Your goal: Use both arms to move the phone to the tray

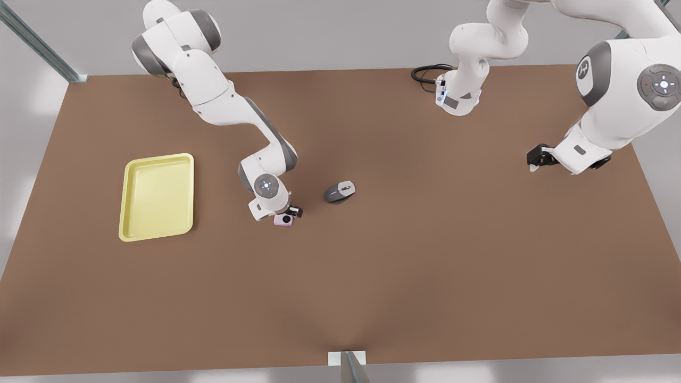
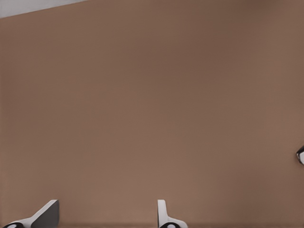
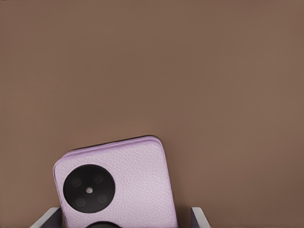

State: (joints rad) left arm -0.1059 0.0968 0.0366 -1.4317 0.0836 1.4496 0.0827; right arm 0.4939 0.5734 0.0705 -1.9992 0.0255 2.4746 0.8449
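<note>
The right gripper [image 1: 290, 214] stood low over the brown table [image 1: 372, 276] near its middle, its two fingertips [image 3: 47, 219] set on either side of the phone [image 1: 283, 219], which lay between them; whether the fingers pressed the phone's edges or merely flanked it could not be told. In the right wrist view the phone [image 3: 118, 183] appeared as a pale lilac, textured slab with rounded corners, one round black camera circle fully in view and a second cut off at the frame's edge. The phone lay between the tray [image 1: 157, 196], which sat empty well apart toward the front view's left, and a grey computer mouse [image 1: 339, 192], which rested near the phone toward the front view's right. The tray was pale yellow, rectangular, with a raised rim. The left gripper [image 1: 536, 158] hung above the table far toward the front view's right, well apart from the phone, mouse and tray; its arm waited there. In the left wrist view its fingertips [image 2: 47, 213] were spread wide with only bare table between them, gripping nothing. A black cable [image 1: 428, 73] lay coiled at the table's far edge beside the base of that arm.
</note>
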